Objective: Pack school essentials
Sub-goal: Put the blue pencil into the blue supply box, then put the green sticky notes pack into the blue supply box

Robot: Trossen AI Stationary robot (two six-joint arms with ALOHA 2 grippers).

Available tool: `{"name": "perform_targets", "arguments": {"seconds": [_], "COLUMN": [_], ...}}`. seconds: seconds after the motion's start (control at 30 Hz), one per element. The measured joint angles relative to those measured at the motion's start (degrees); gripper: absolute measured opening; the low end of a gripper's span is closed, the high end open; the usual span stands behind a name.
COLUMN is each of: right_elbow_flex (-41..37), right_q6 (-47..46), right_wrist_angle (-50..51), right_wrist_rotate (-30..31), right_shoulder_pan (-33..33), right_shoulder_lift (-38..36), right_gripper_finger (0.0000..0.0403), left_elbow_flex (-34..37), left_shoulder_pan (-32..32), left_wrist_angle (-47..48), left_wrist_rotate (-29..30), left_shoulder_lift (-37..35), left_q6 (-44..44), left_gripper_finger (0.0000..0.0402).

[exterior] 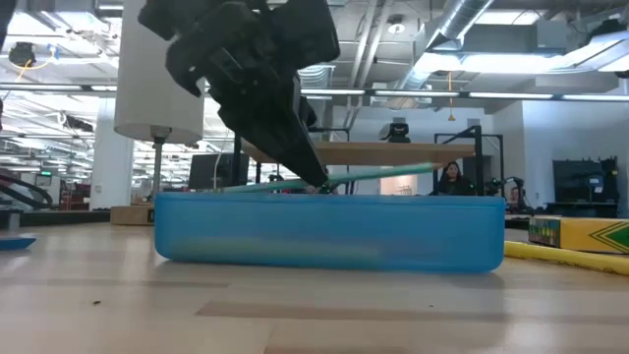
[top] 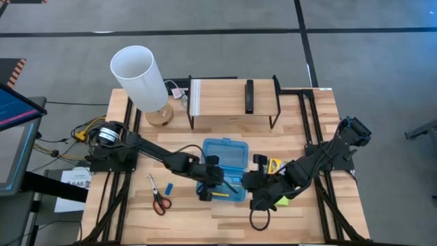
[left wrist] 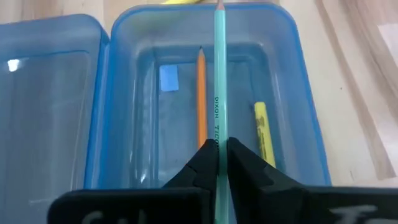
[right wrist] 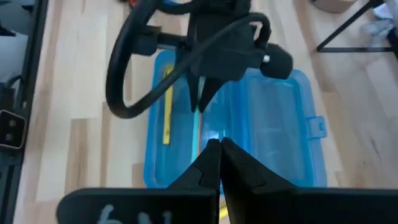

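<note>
A blue translucent case (top: pixel 229 156) lies open at the table's middle. Its tray (left wrist: pixel 292 93) holds an orange pencil (left wrist: pixel 201 93), a yellow stick (left wrist: pixel 263 134) and a small blue piece (left wrist: pixel 168 79). My left gripper (left wrist: pixel 217 148) is over the tray, shut on a thin light-blue stick (left wrist: pixel 219 74). My right gripper (right wrist: pixel 217 144) hovers shut just right of the case, holding nothing that shows. Red-handled scissors (top: pixel 158 198) and a blue eraser (top: pixel 168 186) lie left of the case. A crayon box (top: pixel 274 165) and a green pad (top: pixel 281 201) lie to its right. My left gripper pinches the light-blue stick's shaft (left wrist: pixel 217 134) between its two fingertips, about midway along it (exterior: pixel 324 187). The fingers (exterior: pixel 285 128) slant down from above. The stick runs on ahead of them, close to level, just over the case's rim (exterior: pixel 324 200). Whether it touches the rim, I cannot tell.
A lamp with a white shade (top: pixel 140 76) stands at the far left. A black wire rack (top: pixel 232 102) with a black bar (top: pixel 250 96) on it stands at the far middle. A yellow pencil (top: pixel 220 194) lies near the case's right end.
</note>
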State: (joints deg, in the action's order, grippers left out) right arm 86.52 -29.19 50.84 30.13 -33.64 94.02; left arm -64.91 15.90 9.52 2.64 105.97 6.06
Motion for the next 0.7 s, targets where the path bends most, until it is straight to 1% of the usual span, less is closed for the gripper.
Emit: {"name": "perform_targets", "arguments": {"seconds": [0.23,0.37,0.47,0.5,0.57,0.63,0.7], "right_elbow_flex": [0.0,0.0,0.0,0.0,-0.67,-3.07,-6.87], "right_q6": [-0.48,-0.84,-1.7,-2.44,-5.84,-10.4,-13.78], "right_wrist_angle": [0.19,0.75,2.75,4.22,8.5,11.13,10.78], "right_wrist_rotate": [1.41,1.46,2.1,3.56,8.97,13.25,13.4], "right_shoulder_pan": [-1.27,-1.15,-1.15,-1.22,-1.98,-2.64,-2.7], "right_shoulder_lift": [0.0,0.0,0.02,0.02,-0.33,-1.93,-4.79], "right_gripper_finger": [0.0033,0.0033,0.0033,0.0033,0.0033,0.0033,0.0033], "left_elbow_flex": [-0.08,-0.12,0.0,0.01,0.18,1.63,4.16], "left_shoulder_pan": [-0.58,-0.56,-0.43,-0.05,0.75,1.76,2.56], "left_wrist_angle": [0.21,0.62,3.22,3.6,3.83,2.59,1.47], "left_wrist_rotate": [-0.28,-0.49,1.07,2.02,3.51,3.85,4.15], "left_shoulder_lift": [0.02,-1.16,-4.39,-6.19,-10.28,-14.94,-19.85], "left_q6": [1.23,0.31,-0.08,-0.37,-1.43,-2.75,-3.63], "left_gripper_finger": [0.0092,0.0119,0.012,0.0118,0.011,0.01,0.0089]}}
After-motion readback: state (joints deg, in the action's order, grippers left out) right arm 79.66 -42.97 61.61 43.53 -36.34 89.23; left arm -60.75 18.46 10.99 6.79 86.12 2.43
